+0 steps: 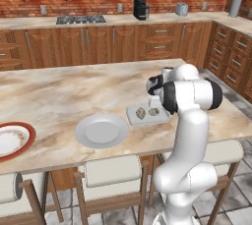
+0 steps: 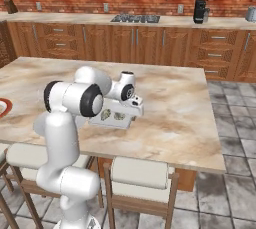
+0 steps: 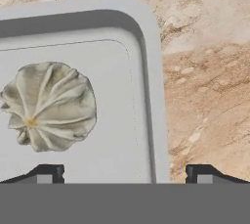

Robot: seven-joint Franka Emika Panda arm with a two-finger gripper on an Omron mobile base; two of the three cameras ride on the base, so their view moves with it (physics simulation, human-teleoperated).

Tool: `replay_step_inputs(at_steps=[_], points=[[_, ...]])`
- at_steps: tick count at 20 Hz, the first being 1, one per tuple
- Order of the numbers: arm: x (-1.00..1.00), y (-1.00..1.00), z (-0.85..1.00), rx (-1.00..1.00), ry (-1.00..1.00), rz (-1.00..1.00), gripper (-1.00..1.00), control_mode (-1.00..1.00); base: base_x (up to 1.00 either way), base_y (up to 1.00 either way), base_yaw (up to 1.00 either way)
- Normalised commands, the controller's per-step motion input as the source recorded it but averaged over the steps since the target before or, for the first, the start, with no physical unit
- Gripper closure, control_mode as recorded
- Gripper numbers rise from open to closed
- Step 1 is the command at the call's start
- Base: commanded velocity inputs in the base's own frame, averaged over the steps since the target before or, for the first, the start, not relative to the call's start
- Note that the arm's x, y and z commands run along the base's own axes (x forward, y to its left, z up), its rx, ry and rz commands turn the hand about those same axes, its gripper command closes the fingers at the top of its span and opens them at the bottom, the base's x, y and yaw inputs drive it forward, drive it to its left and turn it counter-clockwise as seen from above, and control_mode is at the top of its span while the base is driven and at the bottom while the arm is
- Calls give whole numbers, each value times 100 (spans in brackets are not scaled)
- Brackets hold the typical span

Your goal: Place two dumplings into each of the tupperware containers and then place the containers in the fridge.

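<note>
Up close, the hand view shows one pleated beige dumpling (image 3: 49, 106) lying in the pale whitish-grey tray (image 3: 151, 86), with the tool (image 3: 124, 173) wide open above the tray's side wall and holding nothing. The left base view shows two mottled dumplings in that tray (image 1: 132, 116), beside a round pale grey plate (image 1: 102, 130) and a red-rimmed plate (image 1: 15, 139). All sit on the marbled beige tabletop (image 1: 59, 91), in a brick-walled kitchen.

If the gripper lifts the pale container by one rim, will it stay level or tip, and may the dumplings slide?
The pale container looks shallow and stiff, so it probably keeps its shape. Gripped at one rim by the open gripper, it could tilt. Its floor looks smooth and its walls low, so the dumplings might slide toward the lower side.
</note>
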Motion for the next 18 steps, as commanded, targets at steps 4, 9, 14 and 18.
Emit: replay_step_inputs(at_steps=[4,9,14,18], points=[[26,-27,-15,0,0,6,-100,-100,0,0,0],[7,-19,-37,0,0,10,-100,-100,0,0,0],[-2,-24,-45,3,-2,6,-100,-100,0,0,0],[-13,-37,-11,7,-7,3,-100,-100,0,0,0]])
